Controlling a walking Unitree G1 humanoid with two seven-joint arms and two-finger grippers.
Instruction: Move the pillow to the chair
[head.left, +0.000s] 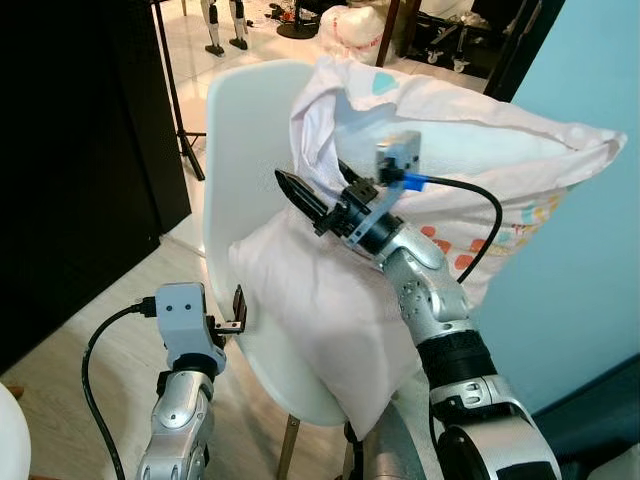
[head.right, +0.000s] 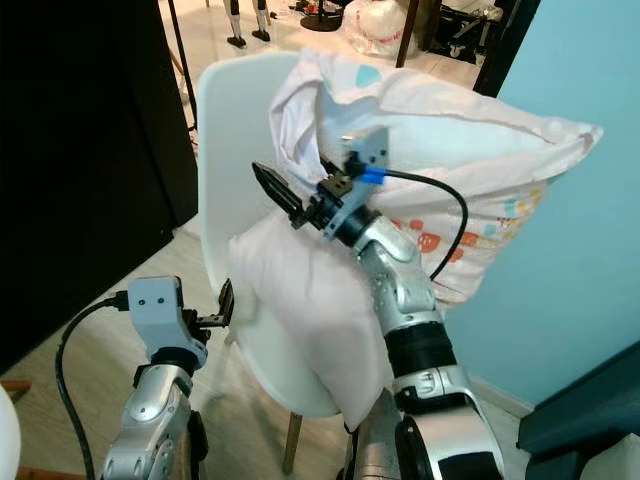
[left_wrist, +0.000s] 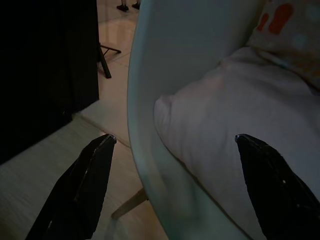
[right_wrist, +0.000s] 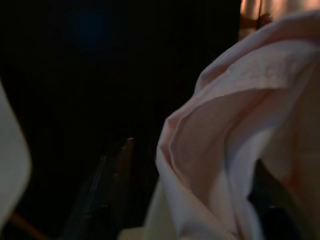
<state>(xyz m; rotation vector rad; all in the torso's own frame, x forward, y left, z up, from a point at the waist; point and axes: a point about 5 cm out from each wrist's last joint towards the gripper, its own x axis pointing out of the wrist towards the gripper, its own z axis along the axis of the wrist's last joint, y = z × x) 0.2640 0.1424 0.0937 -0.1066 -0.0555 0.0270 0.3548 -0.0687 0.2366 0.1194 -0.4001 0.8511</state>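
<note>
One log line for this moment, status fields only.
pillow: on white chair | right gripper: against pillow | left gripper: open, at chair edge

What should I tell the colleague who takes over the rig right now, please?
Left hand: open, low by the chair's left edge, holding nothing.
Right hand: raised in front of the pillow, open.
The pillow sits on the white chair, slumped against the backrest, its lower end hanging over the seat's front edge.
Done: pillow on the chair.
Left: probably check that it sits securely, then draw both arms back.
</note>
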